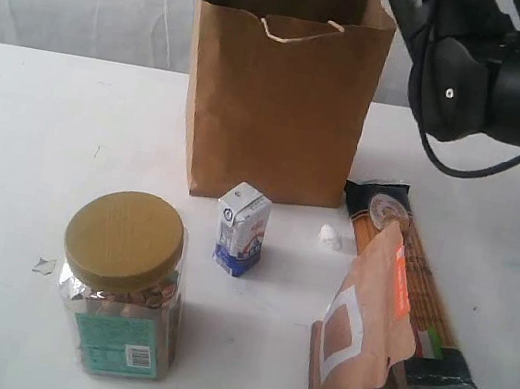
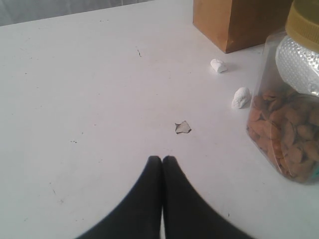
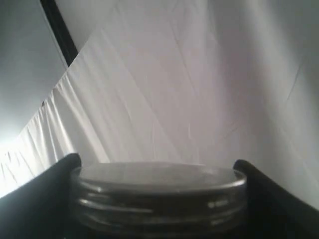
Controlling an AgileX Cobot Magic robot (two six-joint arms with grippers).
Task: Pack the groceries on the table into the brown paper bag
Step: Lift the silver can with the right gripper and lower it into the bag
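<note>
The brown paper bag (image 1: 279,108) stands upright and open at the back middle of the white table (image 1: 30,136). My right gripper (image 3: 157,163) is shut on a tin can (image 3: 159,196), one finger on each side of its rim. In the exterior view the right arm (image 1: 499,80) reaches in from the upper right, its tip at the frame's top edge above the bag's mouth. On the table stand the tan-lidded jar (image 1: 122,286), the small carton (image 1: 240,229) and the brown pouch (image 1: 362,341). The spaghetti pack (image 1: 415,280) lies flat. My left gripper (image 2: 162,159) is shut and empty, well above the table near the jar (image 2: 289,124).
Small white lumps (image 2: 218,65) (image 2: 241,98) lie between the jar and the bag's corner (image 2: 234,25). A torn scrap (image 2: 183,127) lies just ahead of the left fingertips. Another white lump (image 1: 333,236) sits beside the spaghetti pack. White curtain hangs behind.
</note>
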